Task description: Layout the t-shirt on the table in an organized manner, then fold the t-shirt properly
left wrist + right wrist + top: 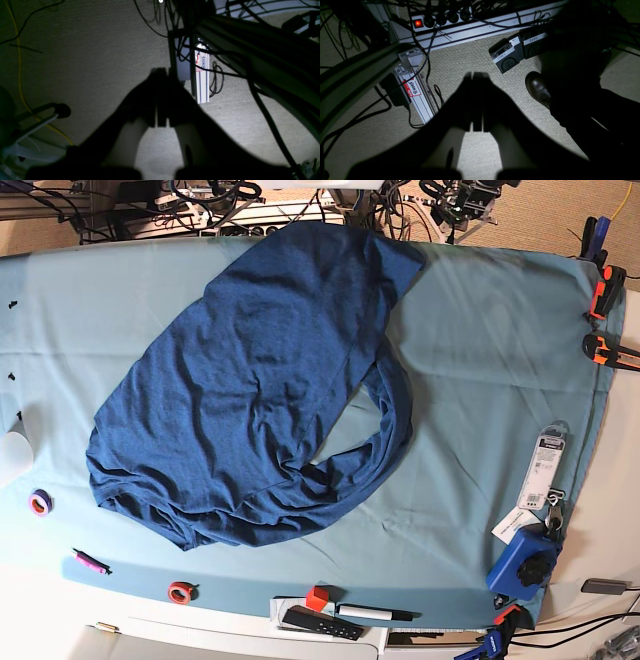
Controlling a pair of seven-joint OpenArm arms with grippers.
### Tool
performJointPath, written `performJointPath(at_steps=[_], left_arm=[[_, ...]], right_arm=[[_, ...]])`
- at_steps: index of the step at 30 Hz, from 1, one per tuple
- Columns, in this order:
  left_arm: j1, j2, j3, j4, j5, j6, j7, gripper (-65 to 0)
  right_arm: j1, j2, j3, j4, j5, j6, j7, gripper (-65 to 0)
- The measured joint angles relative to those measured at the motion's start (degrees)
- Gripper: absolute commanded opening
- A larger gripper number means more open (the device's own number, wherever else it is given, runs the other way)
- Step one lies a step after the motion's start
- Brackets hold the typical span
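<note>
T-shirt point(240, 380) lies crumpled on the table point(480, 350), heaped toward table's centre-left in base view, hem looped open on its right side, top edge reaching the far rim. Neither arm shows over the table in base view. Left gripper point(161, 72) jaws pressed together, holding nothing, pointed at carpet floor point(87, 57) below/beside the rig; right gripper point(476, 75) same, jaws pressed together, empty, over carpet. Left wrist view: aluminium frame post with a name sticker point(202, 75), black cables, yellow cable point(18, 62) at left. Right wrist view: power strip w/ red lit switch point(418, 23), labelled frame rail point(413, 87), two black battery packs point(517, 50) on floor, a brown shoe point(537, 87) just right of the gripper. On the table around the shirt: purple tape roll point(40, 502), pink marker point(90, 561), orange tape roll point(181, 591) along near edge; red block point(316, 598), black remote point(320, 622), pen point(375, 613) at near rim; blue tool point(525, 560) and packaged tags point(545, 460) on right side; orange-black clamps point(603, 290) at far right rim. Nothing lies on the shirt itself.
</note>
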Motion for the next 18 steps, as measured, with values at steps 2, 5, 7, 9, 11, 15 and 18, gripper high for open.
performJointPath(at_steps=[2,5,7,9,11,15,18], left_arm=[[-0.02,0.0,0.0,0.02,0.0,0.02,0.0,-65.0],[0.0,0.0,0.0,0.02,0.0,0.02,0.0,-65.0],[0.0,0.0,0.0,0.02,0.0,0.0,0.0,-65.0],[-0.02,0.0,0.0,0.02,0.0,0.02,-0.02,-65.0],[-0.02,0.0,0.0,0.02,0.0,0.0,-0.02,-65.0],[0.0,0.0,0.0,0.0,0.0,0.02,-0.35,-65.0],[-0.02,0.02,0.02,0.02,0.02,1.55,-0.52,-65.0]], right_arm=[[0.0,0.0,0.0,0.0,0.0,0.0,0.0,-65.0],[0.0,0.0,0.0,0.0,0.0,0.0,0.0,-65.0],[0.0,0.0,0.0,0.0,0.0,0.02,-0.02,-65.0],[0.0,0.0,0.0,0.0,0.0,0.02,0.0,-65.0],[0.0,0.0,0.0,0.0,0.0,0.0,-0.02,-65.0],[0.0,0.0,0.0,0.0,0.0,0.0,0.0,-65.0],[0.0,0.0,0.0,0.0,0.0,0.0,0.2,-65.0]])
